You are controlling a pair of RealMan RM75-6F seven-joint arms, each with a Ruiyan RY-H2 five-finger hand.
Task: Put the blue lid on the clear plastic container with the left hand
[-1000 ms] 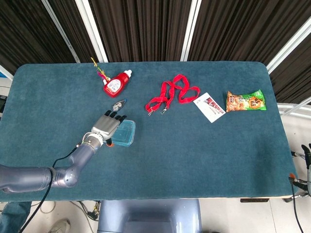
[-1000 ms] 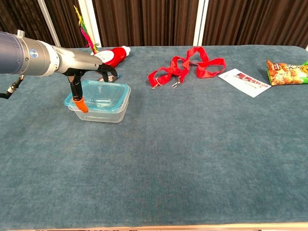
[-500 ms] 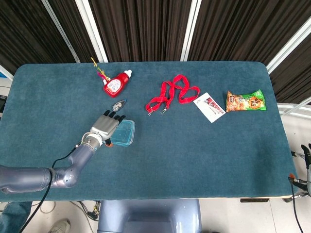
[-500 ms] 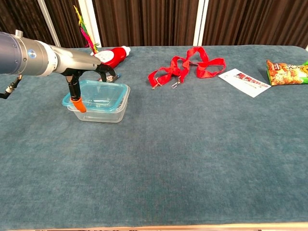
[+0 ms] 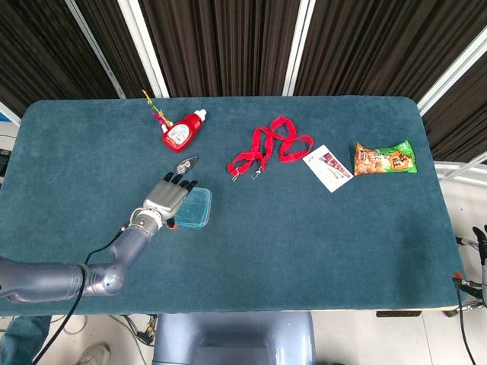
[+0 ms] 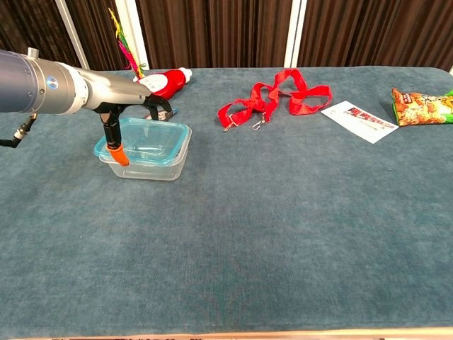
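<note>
**Blue lid held over the clear box**

A clear plastic box point(image 6: 148, 164) is seen on the left part of the table, with nothing seen inside it. A blue lid point(image 6: 145, 140) is laid on top of the box, a little crooked, so its edges do not line up with the box. The lid is gripped by the left hand point(image 5: 166, 198), with the fingers on top of it and the thumb down at its left edge. The right hand is partly seen at the right edge of the head view.

The table point(image 5: 304, 228) is covered with a dark blue-green cloth. Dark curtains with white bars are hung behind it. A red bottle point(image 5: 183, 131) is laid at the back, near the box. A red strap point(image 5: 268, 149), a white card point(image 5: 328, 167) and a snack bag point(image 5: 384, 159) are spread out to the right.

The lid is see-through blue with round corners.
</note>
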